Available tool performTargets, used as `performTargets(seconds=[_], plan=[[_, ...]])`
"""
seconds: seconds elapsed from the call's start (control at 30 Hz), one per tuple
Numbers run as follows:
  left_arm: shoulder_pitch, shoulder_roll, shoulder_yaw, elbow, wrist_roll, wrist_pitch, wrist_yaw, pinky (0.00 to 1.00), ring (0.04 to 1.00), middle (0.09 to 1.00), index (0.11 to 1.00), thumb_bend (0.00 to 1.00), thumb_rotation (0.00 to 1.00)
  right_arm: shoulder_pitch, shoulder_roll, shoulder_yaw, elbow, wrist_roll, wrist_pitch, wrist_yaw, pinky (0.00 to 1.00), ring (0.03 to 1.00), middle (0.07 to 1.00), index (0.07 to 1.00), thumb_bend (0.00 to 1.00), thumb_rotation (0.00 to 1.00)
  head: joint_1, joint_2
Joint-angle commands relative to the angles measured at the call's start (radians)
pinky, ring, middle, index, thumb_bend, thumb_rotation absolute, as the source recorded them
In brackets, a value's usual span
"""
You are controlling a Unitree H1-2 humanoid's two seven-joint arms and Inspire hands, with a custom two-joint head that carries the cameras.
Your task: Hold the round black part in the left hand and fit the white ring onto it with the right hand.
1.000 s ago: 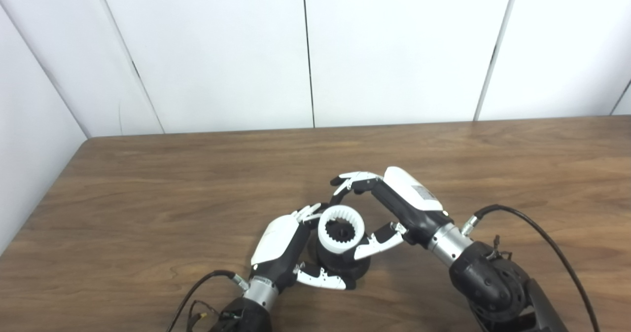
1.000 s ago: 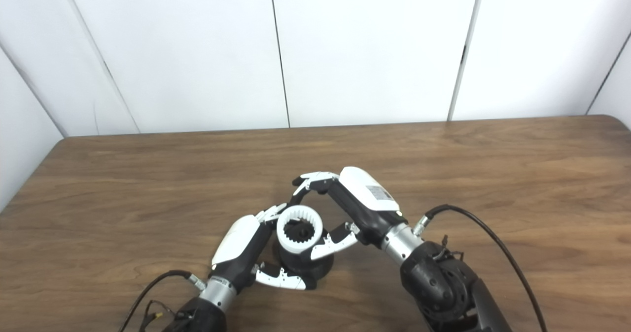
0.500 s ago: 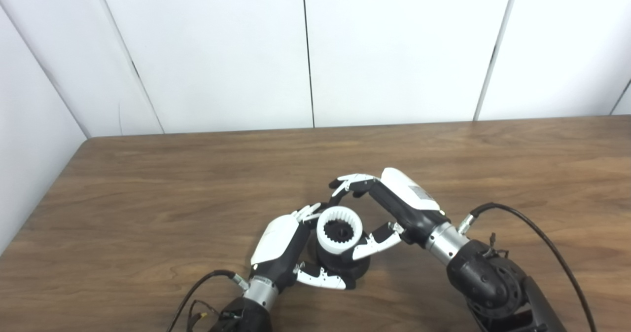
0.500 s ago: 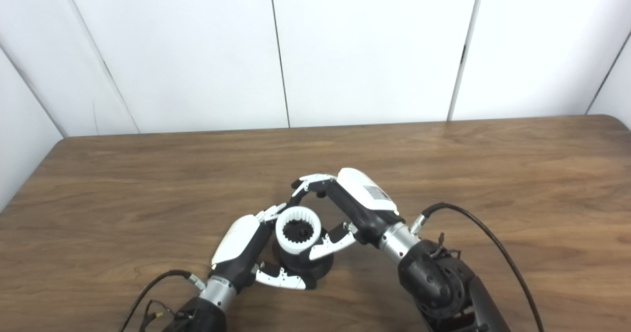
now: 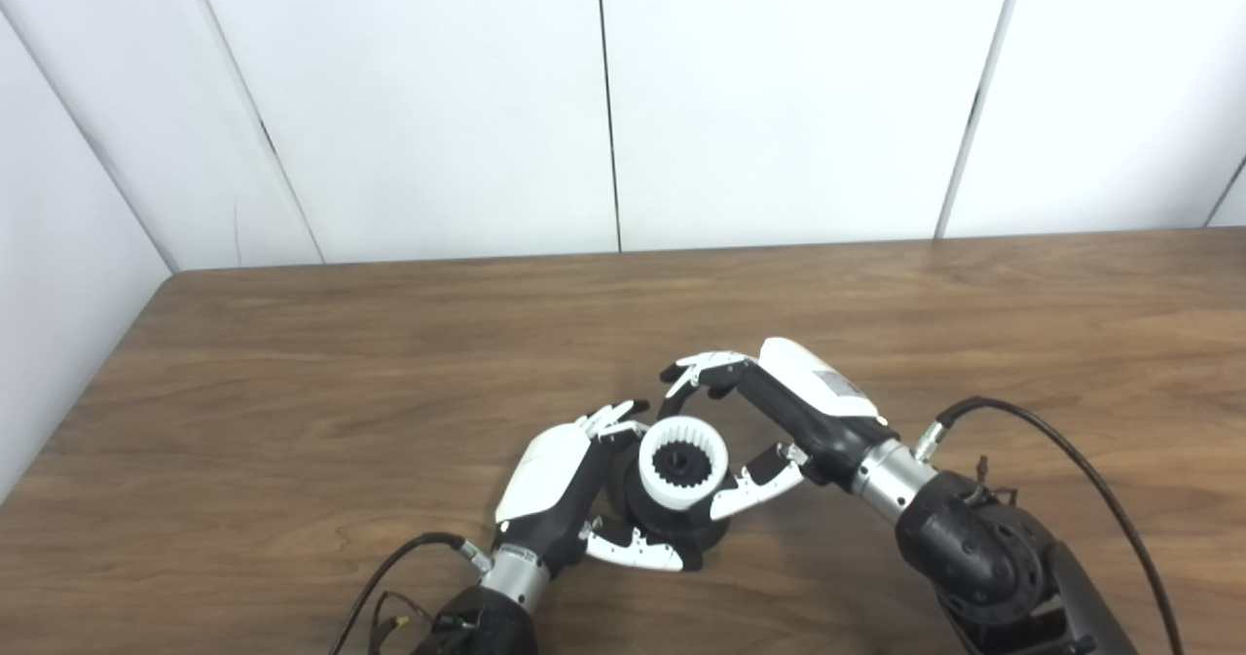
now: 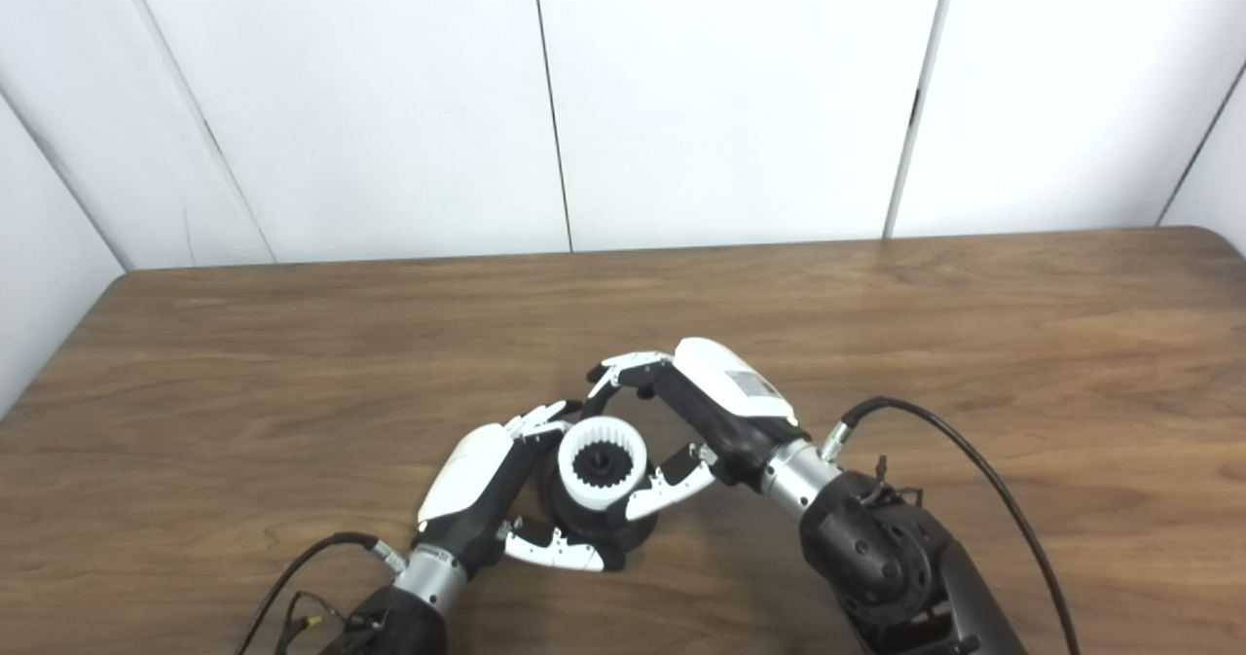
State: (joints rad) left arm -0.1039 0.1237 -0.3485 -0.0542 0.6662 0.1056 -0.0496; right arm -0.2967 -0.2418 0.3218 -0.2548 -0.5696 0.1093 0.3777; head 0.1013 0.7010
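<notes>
round black plastic part [image 5: 672,524] stands on brown wooden surface [image 5: 292,421], near front edge. left hand [image 5: 565,480] wraps it, fingers [image 5: 633,548] curled around its base. toothed white plastic ring [image 5: 684,462] sits on top of it. right hand [image 5: 779,417] pinches ring, thumb at its near-right side, fingers [image 5: 696,375] arched behind it.

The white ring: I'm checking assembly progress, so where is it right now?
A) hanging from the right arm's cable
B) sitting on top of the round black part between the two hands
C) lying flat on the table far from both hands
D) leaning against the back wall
B: the white ring sits on the round black part, which the left robot hand grips, with the right robot hand around it.
</notes>
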Motion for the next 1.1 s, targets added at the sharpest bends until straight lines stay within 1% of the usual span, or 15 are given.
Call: performTargets(seconds=[0.0, 0.37, 0.57, 0.83, 1.07], plan=[[0.008, 0.008, -0.01, 0.005, -0.004, 0.032, -0.043, 0.94, 0.946, 0.928, 0.608, 0.91, 0.32, -0.03, -0.007, -0.009, -0.024, 0.003, 0.001, 0.0, 0.72, 0.861, 0.81, 0.48, 0.52, 0.14, 0.001, 0.001], [0.01, 0.012, -0.012, -0.005, -0.003, 0.038, -0.051, 0.94, 0.946, 0.931, 0.609, 0.9, 0.31, -0.024, 0.001, 0.0, 0.001, -0.01, -0.01, -0.018, 0.71, 0.855, 0.808, 0.48, 0.52, 0.14, 0.003, 0.01], [0.011, 0.012, -0.013, -0.008, -0.002, 0.039, -0.05, 0.94, 0.946, 0.93, 0.61, 0.91, 0.32, -0.016, 0.014, 0.01, 0.045, -0.028, -0.02, -0.043, 0.72, 0.846, 0.807, 0.481, 0.52, 0.14, 0.004, 0.016], [0.013, 0.008, -0.016, -0.02, -0.004, 0.058, -0.059, 0.95, 0.948, 0.931, 0.61, 0.9, 0.3, -0.006, 0.028, 0.02, 0.103, -0.029, -0.032, -0.069, 0.73, 0.843, 0.805, 0.482, 0.52, 0.14, 0.009, 0.02], [0.011, 0.012, -0.016, -0.013, -0.005, 0.048, -0.053, 0.94, 0.943, 0.931, 0.609, 0.91, 0.31, -0.004, 0.028, 0.031, 0.126, -0.033, -0.039, -0.089, 0.73, 0.843, 0.803, 0.481, 0.52, 0.14, 0.009, 0.02]])
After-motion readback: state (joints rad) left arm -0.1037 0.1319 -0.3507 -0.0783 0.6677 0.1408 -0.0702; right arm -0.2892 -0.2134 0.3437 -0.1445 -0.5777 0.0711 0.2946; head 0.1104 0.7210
